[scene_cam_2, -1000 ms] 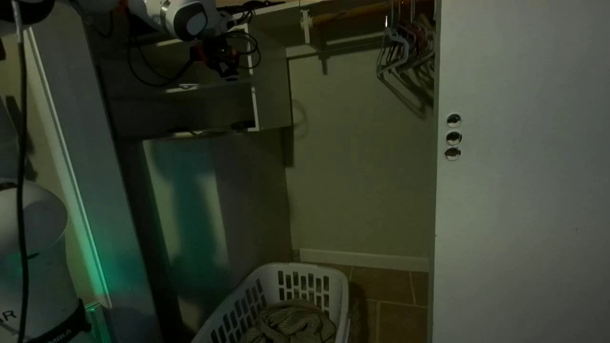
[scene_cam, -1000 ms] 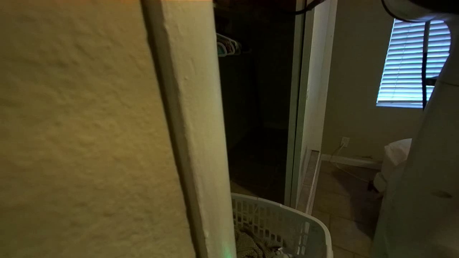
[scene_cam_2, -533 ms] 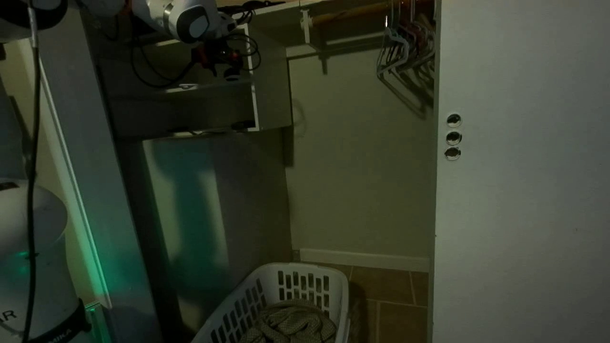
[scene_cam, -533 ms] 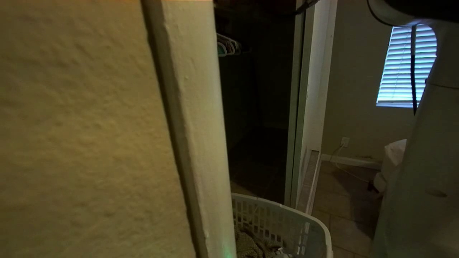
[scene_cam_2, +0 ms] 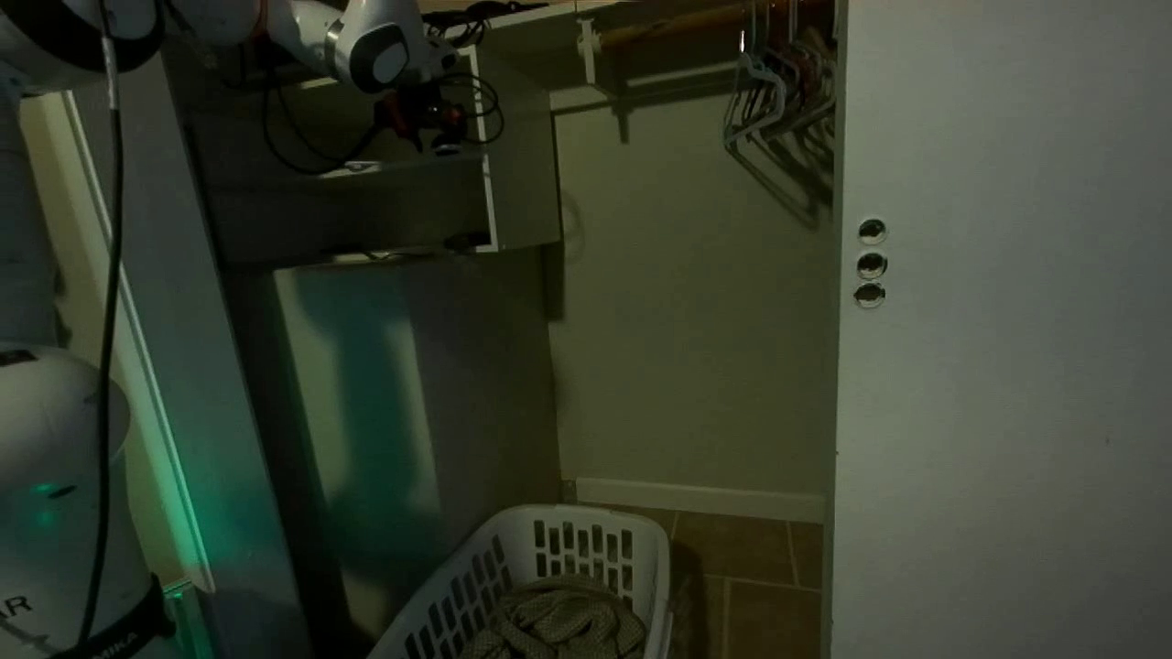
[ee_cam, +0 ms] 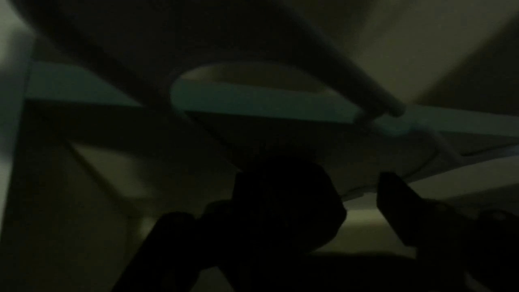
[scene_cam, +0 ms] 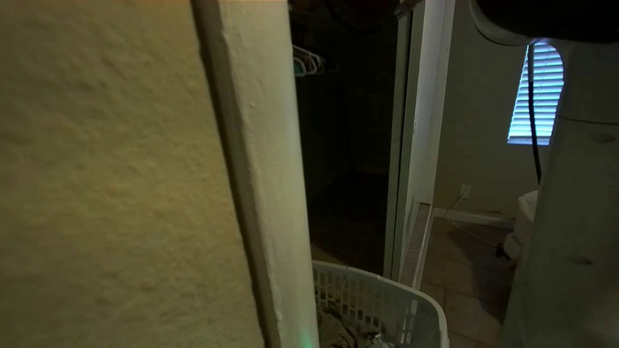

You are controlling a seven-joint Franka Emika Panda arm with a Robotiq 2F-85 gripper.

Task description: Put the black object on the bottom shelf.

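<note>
Expect the black object (ee_cam: pixel 290 202) to be light and rigid; finish is undetermined. You should close squarely across its middle. In the wrist view it sits at lower centre, between the parted jaws of your gripper (ee_cam: pixel 314 184), overlapping the jaw at frame left; contact is unconfirmed. A gap shows at right: no grip evident.

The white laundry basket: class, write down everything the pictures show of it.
The laundry basket looks like white plastic, with a smooth rim, rounded corners and walls pierced by rows of oblong holes. It stands upright and open-topped, below the level of the shelf unit, its base cut off in both exterior views. A crumpled, brownish, textured cloth lies inside it.
</note>
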